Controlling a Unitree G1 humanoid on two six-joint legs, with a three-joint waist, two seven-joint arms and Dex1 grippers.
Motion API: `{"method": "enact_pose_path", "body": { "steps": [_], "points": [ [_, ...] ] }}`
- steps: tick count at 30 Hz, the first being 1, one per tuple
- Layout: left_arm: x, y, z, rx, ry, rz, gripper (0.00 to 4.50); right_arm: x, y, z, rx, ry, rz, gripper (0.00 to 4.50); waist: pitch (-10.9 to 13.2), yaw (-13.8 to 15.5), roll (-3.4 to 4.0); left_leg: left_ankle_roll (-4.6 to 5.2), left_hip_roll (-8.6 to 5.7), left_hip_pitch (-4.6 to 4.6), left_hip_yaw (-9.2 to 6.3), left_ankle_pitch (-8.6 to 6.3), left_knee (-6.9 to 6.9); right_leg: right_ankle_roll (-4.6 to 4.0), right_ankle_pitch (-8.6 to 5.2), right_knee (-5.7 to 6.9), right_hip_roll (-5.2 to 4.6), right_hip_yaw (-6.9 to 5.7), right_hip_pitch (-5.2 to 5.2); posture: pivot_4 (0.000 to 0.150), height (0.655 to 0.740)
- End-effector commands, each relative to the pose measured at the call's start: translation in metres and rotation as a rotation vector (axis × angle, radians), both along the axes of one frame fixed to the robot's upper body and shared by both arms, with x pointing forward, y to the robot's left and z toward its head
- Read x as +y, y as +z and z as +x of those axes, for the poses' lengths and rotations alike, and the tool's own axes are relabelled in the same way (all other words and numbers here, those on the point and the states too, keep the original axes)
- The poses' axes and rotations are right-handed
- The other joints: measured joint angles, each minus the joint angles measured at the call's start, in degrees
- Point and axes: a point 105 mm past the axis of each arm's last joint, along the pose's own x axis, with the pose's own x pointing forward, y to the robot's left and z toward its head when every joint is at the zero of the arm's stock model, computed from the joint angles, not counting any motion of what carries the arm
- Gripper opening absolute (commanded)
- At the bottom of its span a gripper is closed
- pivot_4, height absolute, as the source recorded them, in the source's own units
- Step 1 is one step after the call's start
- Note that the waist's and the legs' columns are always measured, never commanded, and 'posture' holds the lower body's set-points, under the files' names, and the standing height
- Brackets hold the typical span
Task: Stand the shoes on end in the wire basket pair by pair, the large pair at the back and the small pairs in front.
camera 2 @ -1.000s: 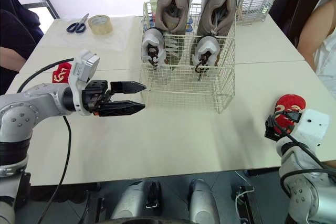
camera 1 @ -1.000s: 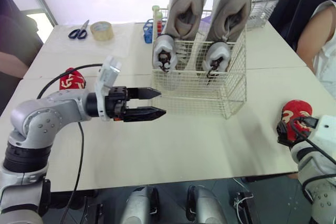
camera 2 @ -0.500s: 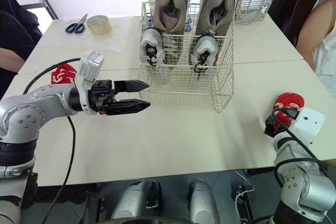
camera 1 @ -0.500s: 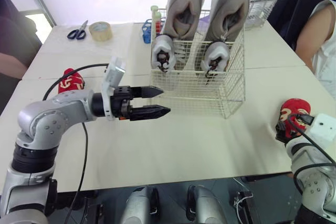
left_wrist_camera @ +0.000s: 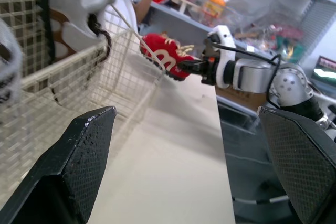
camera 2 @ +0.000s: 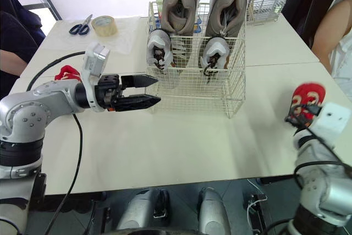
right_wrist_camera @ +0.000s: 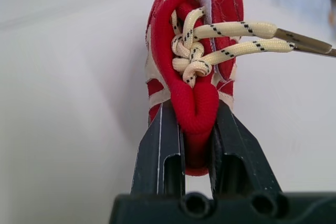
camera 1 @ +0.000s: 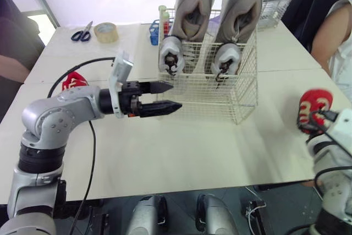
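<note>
Red fabric marked one small shoe [camera 1: 73, 80] lying on the tabletop [camera 1: 181, 152] at far left, behind the left arm. The left tool [camera 1: 175, 95] hovered, fingers [camera 1: 158, 87] apart, just before the wire basket [camera 1: 242, 100], where the large beige pair [camera 1: 195, 4] stood at the back and a small grey pair [camera 1: 171, 53] in front. At right, the right tool [right_wrist_camera: 193, 109] pinched the other red shoe [camera 1: 313, 104] by the edge of its upper. So narrow a pinch could let it twist loose, and its laces [right_wrist_camera: 236, 38] could snag the wire. Against half a second earlier, that shoe had risen off the tabletop.
</note>
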Motion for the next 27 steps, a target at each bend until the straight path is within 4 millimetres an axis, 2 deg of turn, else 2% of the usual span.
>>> {"method": "enact_pose_path", "body": {
  "steps": [1,4,7,12,15,22,27],
  "points": [
    [0.009,0.030,0.006,-0.013,-0.012,-0.098,4.50,0.030,0.100,-0.005,-0.255,0.296,-0.300,0.03,0.0,-0.1,0.09,0.01,0.00,0.01,0.02,0.00,0.00,0.03,0.02,0.01,0.00,0.02,-0.02,0.150,0.7400],
    [0.014,0.045,0.014,0.024,-0.028,-0.153,4.50,0.063,0.137,-0.008,-0.304,0.521,-0.518,0.03,0.0,-0.1,-0.01,-0.01,0.06,0.07,-0.06,0.01,-0.07,0.14,-0.06,0.02,0.11,-0.01,0.03,0.150,0.7400],
    [0.018,0.054,0.015,0.067,-0.087,-0.176,4.50,0.099,0.156,-0.013,-0.325,0.740,-0.666,0.03,0.0,-0.2,-0.11,-0.08,0.06,0.11,-0.07,0.07,-0.10,0.15,-0.07,-0.01,0.20,-0.01,0.08,0.150,0.7400],
    [0.028,0.071,0.026,0.107,-0.108,-0.225,4.50,0.149,0.154,-0.019,-0.296,1.035,-0.814,0.03,0.1,-0.1,-0.21,-0.05,0.09,0.09,-0.07,0.06,0.06,0.16,-0.06,0.00,0.11,-0.02,0.14,0.150,0.7400],
    [0.033,0.078,0.030,0.118,-0.111,-0.232,4.50,0.170,0.152,-0.024,-0.300,1.154,-0.878,0.03,0.1,0.1,-0.22,0.03,0.07,0.04,-0.07,0.01,0.17,0.16,-0.06,0.02,0.04,-0.05,0.14,0.150,0.7400],
    [0.032,0.084,0.027,0.128,-0.163,-0.208,4.50,0.197,0.131,-0.022,-0.273,1.317,-1.024,0.03,0.1,0.3,-0.30,0.09,0.05,0.01,-0.05,-0.04,0.24,0.17,-0.06,0.00,-0.03,-0.07,0.15,0.150,0.7400],
    [0.028,0.083,0.026,0.138,-0.194,-0.177,4.50,0.210,0.125,-0.016,-0.289,1.390,-1.102,0.03,0.1,0.2,-0.31,0.09,0.05,0.01,-0.04,-0.03,0.25,0.17,-0.06,0.03,-0.02,-0.07,0.14,0.150,0.7400]
  ]
}}
